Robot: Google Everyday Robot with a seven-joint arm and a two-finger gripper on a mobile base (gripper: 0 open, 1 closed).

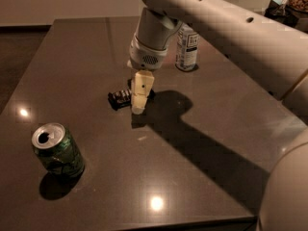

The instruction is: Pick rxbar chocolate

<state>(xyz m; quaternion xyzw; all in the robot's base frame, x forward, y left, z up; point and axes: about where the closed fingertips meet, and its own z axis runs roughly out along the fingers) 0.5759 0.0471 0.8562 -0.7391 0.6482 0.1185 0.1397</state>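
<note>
From my end, gripper [138, 108] is low over the dark table [202, 129], approx mid-table, pointing down, tip at or just above the surface. I only see it side-on, so can't tell if it's spread, closed or pinching anything. Rxbar chocolate [119, 98] lies flat right behind/left of the gripper, middle hidden by it; contact unclear. Green soda can [58, 150] stands upright near front-left, well apart from the bar. White-label container [187, 49] stands at the back, partly behind the arm [226, 28].
</note>
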